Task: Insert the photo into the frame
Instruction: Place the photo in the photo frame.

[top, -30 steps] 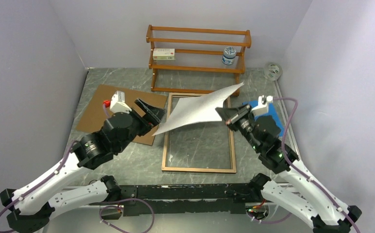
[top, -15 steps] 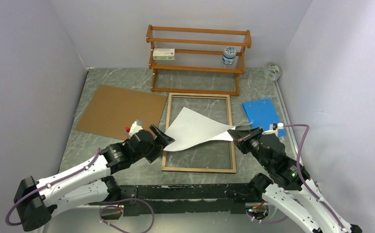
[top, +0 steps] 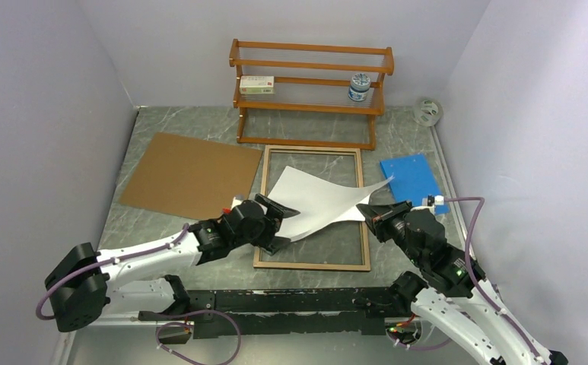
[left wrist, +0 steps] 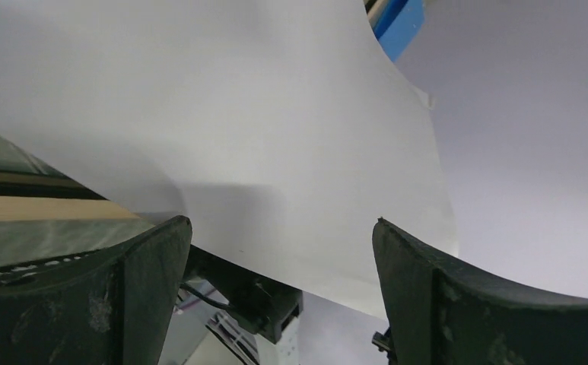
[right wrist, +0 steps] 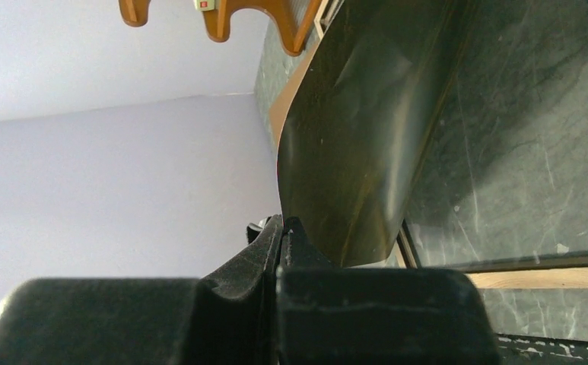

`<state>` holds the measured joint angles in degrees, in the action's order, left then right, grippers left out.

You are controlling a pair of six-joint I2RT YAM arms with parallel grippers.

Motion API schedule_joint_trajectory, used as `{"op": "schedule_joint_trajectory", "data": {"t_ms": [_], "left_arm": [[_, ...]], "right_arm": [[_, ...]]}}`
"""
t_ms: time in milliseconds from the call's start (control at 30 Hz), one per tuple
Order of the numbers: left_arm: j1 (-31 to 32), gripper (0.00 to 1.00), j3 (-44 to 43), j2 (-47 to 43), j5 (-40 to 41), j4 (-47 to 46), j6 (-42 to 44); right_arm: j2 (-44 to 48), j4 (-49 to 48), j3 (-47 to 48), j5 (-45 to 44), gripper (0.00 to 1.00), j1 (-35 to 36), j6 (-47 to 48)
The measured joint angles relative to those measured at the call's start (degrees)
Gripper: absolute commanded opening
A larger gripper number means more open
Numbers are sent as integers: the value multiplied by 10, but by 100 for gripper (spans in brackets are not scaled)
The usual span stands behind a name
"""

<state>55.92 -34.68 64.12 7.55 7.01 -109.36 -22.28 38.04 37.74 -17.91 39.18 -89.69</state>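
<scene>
Both arms have lowered; photo (top: 317, 199) now sags white-side-up over the frame (top: 312, 266); right gripper (top: 362, 208) pinches its right edge, left gripper (top: 284, 226) gapes, released, at the left corner. Square edges inside border, then lay flat.

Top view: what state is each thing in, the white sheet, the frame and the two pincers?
Photo, white side up, curled, raised over the frame, not yet in it.
Frame, lying flat on the table, glass showing.
Left pincer, wide open at the photo's left edge.
Right pincer, shut on the photo's right edge.
</scene>
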Motion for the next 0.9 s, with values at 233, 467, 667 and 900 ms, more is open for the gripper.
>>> {"op": "schedule_joint_trajectory", "data": {"t_ms": [233, 467, 667, 900], "left_arm": [[34, 94, -16, 37, -22, -50, -59], [46, 94, -24, 31, -36, -53, -75], [55, 94, -27, 2, -38, -37, -79], [66, 89, -30, 34, -37, -58, -91]], "right_arm": [[-9, -7, 0, 3, 0, 0, -5], [-20, -14, 0, 4, 0, 0, 1], [-21, -22, 0, 4, 0, 0, 4], [-19, -37, 0, 8, 0, 0, 3]]}}
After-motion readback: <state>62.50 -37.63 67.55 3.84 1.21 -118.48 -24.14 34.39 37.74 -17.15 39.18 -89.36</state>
